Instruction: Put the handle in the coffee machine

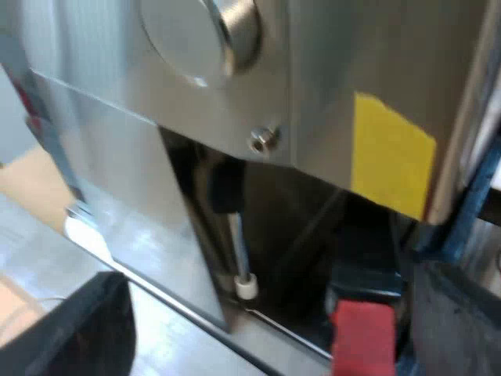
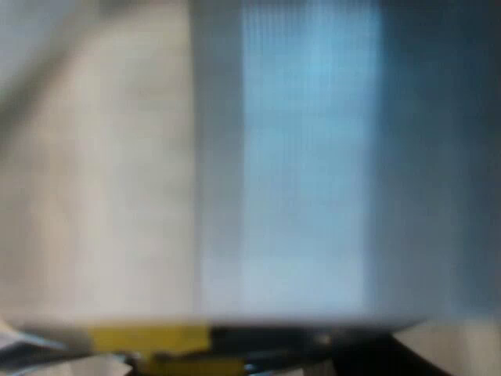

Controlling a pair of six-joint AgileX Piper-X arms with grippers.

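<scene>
The espresso machine [image 1: 235,102] rises close before my left wrist, all brushed steel, with a round metal knob [image 1: 235,31] high on its front. Under the steel front, in the dark recess, the holder's dark handle [image 1: 364,270] points out toward me and ends in red [image 1: 360,341]. My left gripper [image 1: 262,333] is open, its black fingers [image 1: 74,333] set wide apart at the recess. The red end lies between them, nearer one finger and apart from the other. The holder's metal head is hidden up in the recess.
A thin steam wand [image 1: 241,251] with a white tip hangs in the recess beside the handle. Yellow tape [image 1: 387,157] is stuck on the machine's front. The right wrist view has a blurred pale and bluish panel [image 2: 305,157] with a yellow strip [image 2: 149,339] at its edge.
</scene>
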